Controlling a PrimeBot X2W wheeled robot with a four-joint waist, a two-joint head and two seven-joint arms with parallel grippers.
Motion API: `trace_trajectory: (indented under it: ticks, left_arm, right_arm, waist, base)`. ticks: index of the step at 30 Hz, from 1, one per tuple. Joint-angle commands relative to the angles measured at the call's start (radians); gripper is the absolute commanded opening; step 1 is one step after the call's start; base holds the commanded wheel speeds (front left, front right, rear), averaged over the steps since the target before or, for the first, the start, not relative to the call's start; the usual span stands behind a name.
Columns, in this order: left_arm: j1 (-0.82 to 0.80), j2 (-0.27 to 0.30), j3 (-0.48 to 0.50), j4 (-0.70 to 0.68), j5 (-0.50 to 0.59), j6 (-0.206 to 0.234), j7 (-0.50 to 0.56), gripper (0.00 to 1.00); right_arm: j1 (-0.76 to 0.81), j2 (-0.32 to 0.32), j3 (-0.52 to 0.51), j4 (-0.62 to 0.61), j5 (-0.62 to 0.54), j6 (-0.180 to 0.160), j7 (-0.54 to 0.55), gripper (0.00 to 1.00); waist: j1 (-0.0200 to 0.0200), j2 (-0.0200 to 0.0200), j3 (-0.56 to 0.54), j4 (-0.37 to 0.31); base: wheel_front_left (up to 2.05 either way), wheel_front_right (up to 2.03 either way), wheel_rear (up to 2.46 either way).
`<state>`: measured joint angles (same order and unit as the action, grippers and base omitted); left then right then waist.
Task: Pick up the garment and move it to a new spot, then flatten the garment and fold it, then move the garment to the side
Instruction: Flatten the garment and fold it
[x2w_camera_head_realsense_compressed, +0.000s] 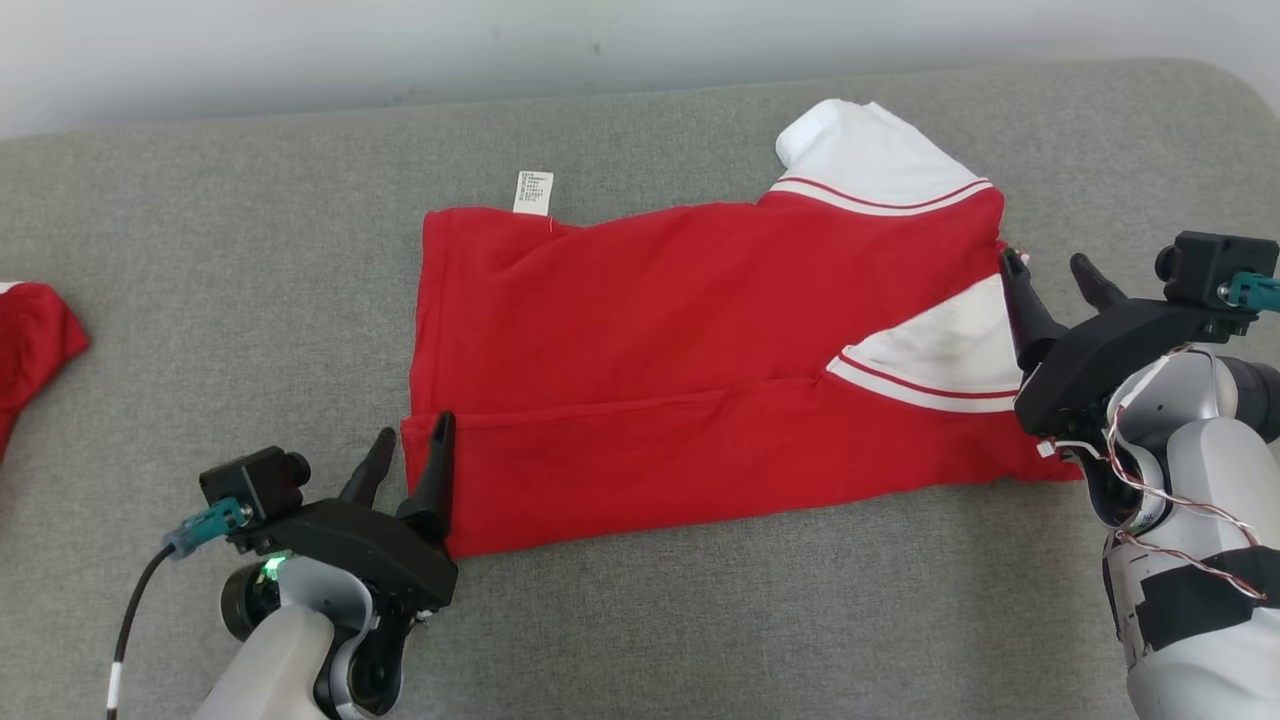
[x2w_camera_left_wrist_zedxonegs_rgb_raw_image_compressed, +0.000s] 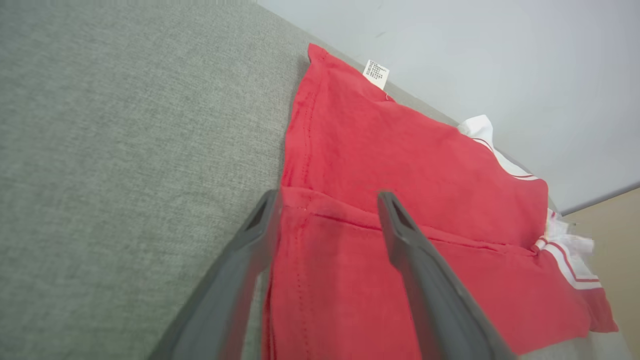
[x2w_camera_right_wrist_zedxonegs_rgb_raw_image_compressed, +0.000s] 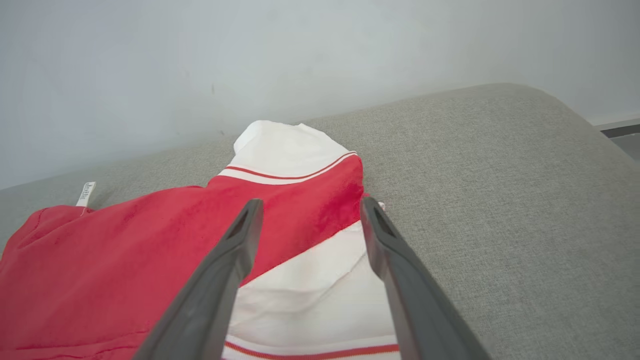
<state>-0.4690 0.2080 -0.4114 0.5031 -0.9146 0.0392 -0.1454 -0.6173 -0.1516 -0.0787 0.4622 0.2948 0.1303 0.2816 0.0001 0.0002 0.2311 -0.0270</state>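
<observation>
Because one lengthwise fold looks done, shirt lies flat; left jaws and right jaws, released, flank its ends.

1. Spread across the middle of the padded surface: the garment, near strip folded over on top.
2. At its far left corner, sticking out – the label.
3. At its near left corner: the left gripper; at its right edge, the right gripper.
4. Well apart at the left – another cloth.
5. Behind everything: the wall.
</observation>
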Motion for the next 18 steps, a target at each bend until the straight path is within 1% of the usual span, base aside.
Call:
trace_trajectory:
  ticks: [1,5,10,15,18]
  left_arm:
    - [0.009,0.008,-0.004,0.001,0.022,-0.003,-0.024,1.00]
    - [0.043,0.023,-0.009,-0.005,0.047,0.009,-0.058,1.00]
    - [0.120,0.049,-0.042,-0.021,0.100,0.047,-0.068,1.00]
    - [0.150,0.063,-0.091,-0.015,0.158,0.098,-0.052,1.00]
    - [0.131,0.059,-0.119,-0.003,0.189,0.131,-0.035,1.00]
  right_arm:
    - [0.011,-0.006,0.002,-0.005,0.015,0.000,-0.013,1.00]
    - [0.052,-0.014,-0.004,-0.023,0.032,0.000,-0.013,1.00]
    - [0.153,-0.036,-0.029,-0.064,0.005,0.000,0.061,1.00]
    - [0.231,-0.038,-0.075,-0.087,-0.051,0.000,0.129,1.00]
    - [0.238,-0.011,-0.088,-0.084,-0.079,0.000,0.157,1.00]
  waist:
    - [-0.0001,-0.0002,-0.014,-0.002]
    - [-0.0001,-0.0002,-0.033,-0.006]
    - [-0.0001,-0.0002,-0.068,-0.011]
    - [-0.0001,-0.0002,-0.085,-0.014]
    - [-0.0001,-0.0002,-0.083,-0.017]
  base:
    - [0.00,0.00,0.00]
    - [0.00,0.00,0.00]
    - [0.00,0.00,0.00]
    - [0.00,0.00,0.00]
    - [0.00,0.00,0.00]
